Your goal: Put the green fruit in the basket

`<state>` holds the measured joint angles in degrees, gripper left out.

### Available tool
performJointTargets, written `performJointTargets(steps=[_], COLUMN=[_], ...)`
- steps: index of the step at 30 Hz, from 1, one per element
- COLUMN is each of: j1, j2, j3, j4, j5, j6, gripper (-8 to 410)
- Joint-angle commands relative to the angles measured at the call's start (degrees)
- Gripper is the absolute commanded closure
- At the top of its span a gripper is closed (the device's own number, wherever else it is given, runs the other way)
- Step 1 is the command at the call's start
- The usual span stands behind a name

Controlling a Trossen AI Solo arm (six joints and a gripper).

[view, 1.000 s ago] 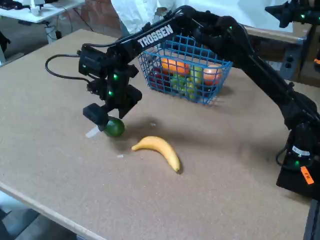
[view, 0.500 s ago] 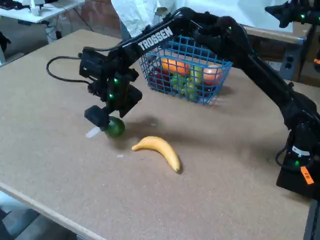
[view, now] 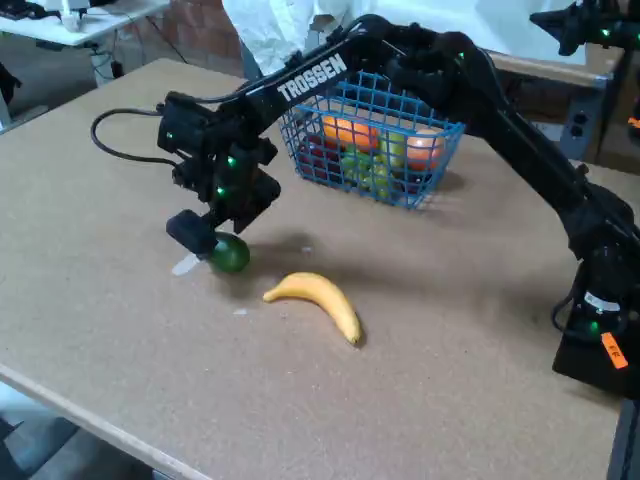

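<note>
The green fruit [view: 231, 254], small, dark and smooth, is at the table surface in the left middle of the fixed view. My gripper [view: 214, 246] comes down on it from above. One black finger [view: 191, 232] is at its left side, and the other finger is above and to the right of the fruit. The gripper is only starting to close on it. The fruit still touches the table. The blue wire basket [view: 438, 134] stands further back and to the right, holding several fruits in orange, red and pale green.
A yellow banana [view: 320, 300] lies on the table just right of the fruit, toward the front. A small white scrap [view: 185, 265] lies by the gripper's near finger. The arm's base [view: 600, 340] stands at the right edge. A white sheet is behind the basket.
The gripper and fruit have barely shifted, with only a slight wobble of the wrist. The fruit sits no higher. Banana and basket have not moved.
</note>
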<state>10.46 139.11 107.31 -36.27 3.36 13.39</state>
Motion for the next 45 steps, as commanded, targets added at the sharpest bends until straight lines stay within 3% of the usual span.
performJointTargets(steps=[1,26,35,42,45], j1=[0.02,0.02,0.15,0.57,0.57], j2=[0.02,0.02,-1.73,-8.59,-12.07], j3=[-0.04,-0.04,-0.02,-0.02,-0.02], j4=[0.07,0.07,-1.49,-2.67,-3.17], j5=[0.15,0.22,-1.01,-0.79,1.73], j6=[-0.13,0.09,1.40,1.38,1.33], gripper=[58,221,224,224,224])
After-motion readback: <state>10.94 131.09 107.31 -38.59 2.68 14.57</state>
